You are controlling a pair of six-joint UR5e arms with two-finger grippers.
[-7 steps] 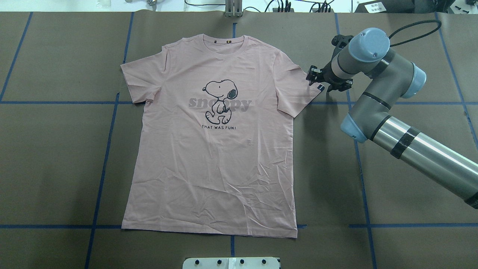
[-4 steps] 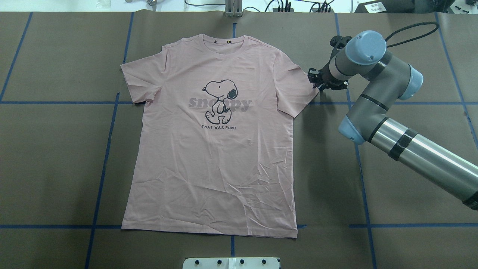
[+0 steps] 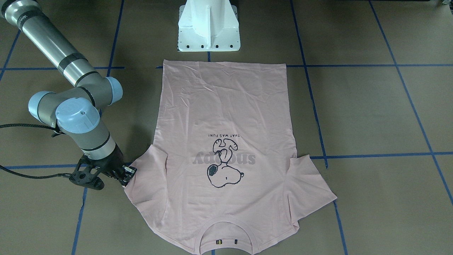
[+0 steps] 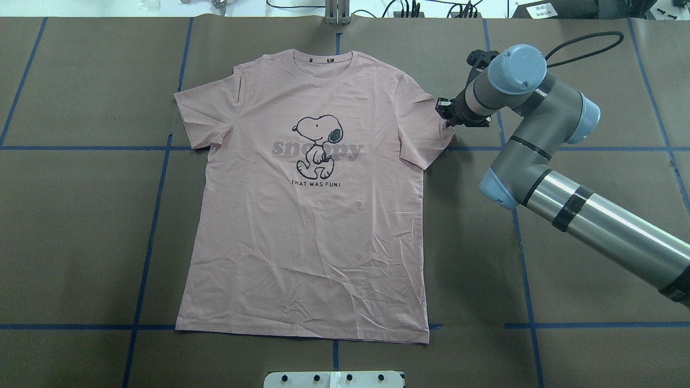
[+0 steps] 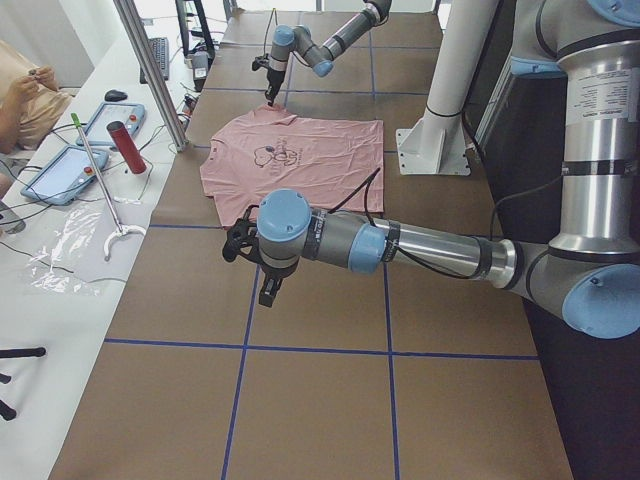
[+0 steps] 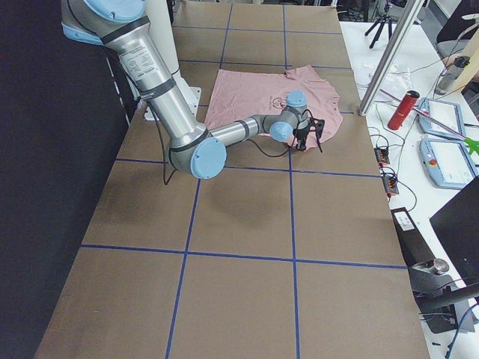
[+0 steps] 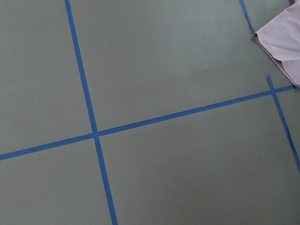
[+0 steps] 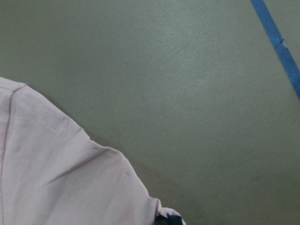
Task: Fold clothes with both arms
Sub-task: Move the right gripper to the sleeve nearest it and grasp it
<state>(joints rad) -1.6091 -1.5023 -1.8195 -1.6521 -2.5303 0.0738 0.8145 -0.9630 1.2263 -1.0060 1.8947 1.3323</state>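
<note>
Folding has not begun; the T-shirt [image 4: 307, 231] lies flat, print up, mid-worktop [image 4: 81, 242], collar toward the edge opposite the robot; the right gripper [image 4: 446, 114] appears clenched on its sleeve hem [image 4: 431, 132]; the left gripper [image 5: 268, 293] hovers over the worktop's left end, and whether it is released or clenched cannot be told; every fold is left to do.

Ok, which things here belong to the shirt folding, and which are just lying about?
Job:
T-shirt
right arm, at its sleeve
left arm, away from the shirt

Lying about:
red bottle
tablets
white pedestal
</note>
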